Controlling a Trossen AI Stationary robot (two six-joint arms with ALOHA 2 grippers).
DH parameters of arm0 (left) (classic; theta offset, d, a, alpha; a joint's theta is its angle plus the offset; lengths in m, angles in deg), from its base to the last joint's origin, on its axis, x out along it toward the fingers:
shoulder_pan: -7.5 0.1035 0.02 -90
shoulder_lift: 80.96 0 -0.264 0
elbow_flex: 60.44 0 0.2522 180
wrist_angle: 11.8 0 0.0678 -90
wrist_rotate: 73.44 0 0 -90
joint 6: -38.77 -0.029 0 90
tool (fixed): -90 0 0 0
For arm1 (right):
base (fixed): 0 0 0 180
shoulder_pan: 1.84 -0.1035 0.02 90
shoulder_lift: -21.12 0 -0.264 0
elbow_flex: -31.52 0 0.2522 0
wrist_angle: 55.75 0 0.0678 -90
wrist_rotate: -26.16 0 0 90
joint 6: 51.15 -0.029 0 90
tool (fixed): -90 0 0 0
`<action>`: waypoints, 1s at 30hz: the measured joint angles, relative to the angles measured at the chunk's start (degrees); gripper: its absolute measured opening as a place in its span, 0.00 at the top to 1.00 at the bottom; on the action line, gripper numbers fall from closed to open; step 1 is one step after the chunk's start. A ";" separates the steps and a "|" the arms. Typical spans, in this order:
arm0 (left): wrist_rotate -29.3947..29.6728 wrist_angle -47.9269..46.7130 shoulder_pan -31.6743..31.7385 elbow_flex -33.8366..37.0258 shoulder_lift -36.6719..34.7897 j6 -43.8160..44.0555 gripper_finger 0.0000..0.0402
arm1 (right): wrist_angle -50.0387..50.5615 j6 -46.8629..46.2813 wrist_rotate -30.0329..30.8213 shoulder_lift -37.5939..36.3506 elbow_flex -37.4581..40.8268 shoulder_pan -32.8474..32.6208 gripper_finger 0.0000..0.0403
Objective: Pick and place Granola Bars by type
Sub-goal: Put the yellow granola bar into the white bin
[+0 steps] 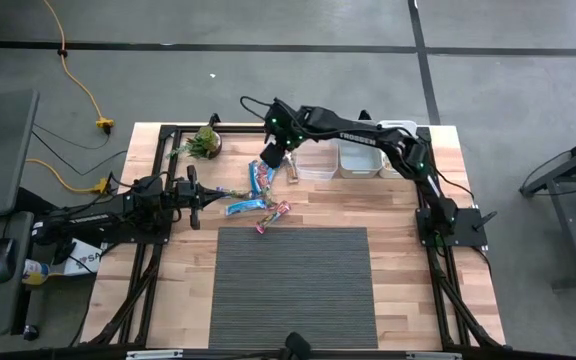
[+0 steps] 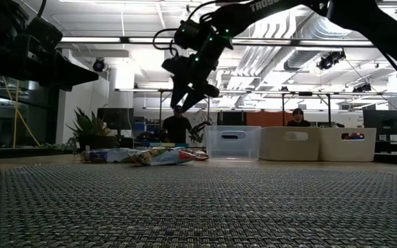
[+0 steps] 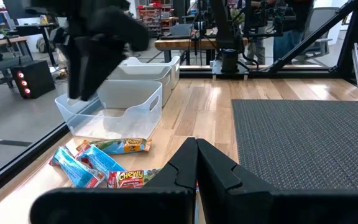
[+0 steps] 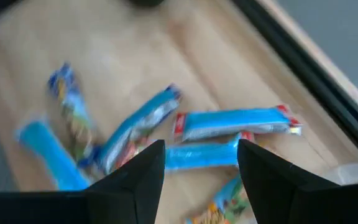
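Black right gripper [image 1: 271, 157] — raised, fingers apart.

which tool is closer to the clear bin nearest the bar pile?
Right. The right tool hangs open above the table just beside that clear bin, over the granola bars. The left tool, shut, is held raised at the pile's end nearest its own arm base.

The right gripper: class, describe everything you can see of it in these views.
The right gripper is dark, with two fingers spread apart, and empty. It hangs in the air on its long arm reaching across the table, pointing down above the bars, near the clear bin. Green lights glow on its wrist. Nothing touches it.
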 joint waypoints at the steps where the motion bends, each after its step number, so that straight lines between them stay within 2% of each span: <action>1: 0.00 0.00 0.02 0.00 0.01 0.02 1.00 | -0.78 -2.29 1.20 0.33 0.00 0.00 0.54; 5: 0.00 0.00 0.02 -0.01 0.00 0.02 1.00 | -0.38 -11.02 9.13 0.52 1.04 0.22 0.54; 7: 0.00 0.00 0.01 -0.01 0.00 0.00 1.00 | 0.22 -13.16 10.38 0.56 1.31 0.42 0.54; 10: 0.00 -0.02 0.02 0.00 0.00 0.02 1.00 | -2.34 -14.37 7.83 0.57 1.31 0.76 0.54; 15: 0.00 0.00 0.02 -0.02 0.00 0.02 1.00 | -2.96 -16.93 7.19 0.57 1.31 0.66 0.54; 19: 0.00 0.00 0.00 -0.02 0.02 0.02 1.00 | -3.37 -19.86 3.62 1.75 1.29 0.48 0.54; 30: 0.01 0.00 0.01 -0.02 0.02 0.00 1.00 | -1.05 -22.85 2.74 8.10 1.31 -0.97 0.54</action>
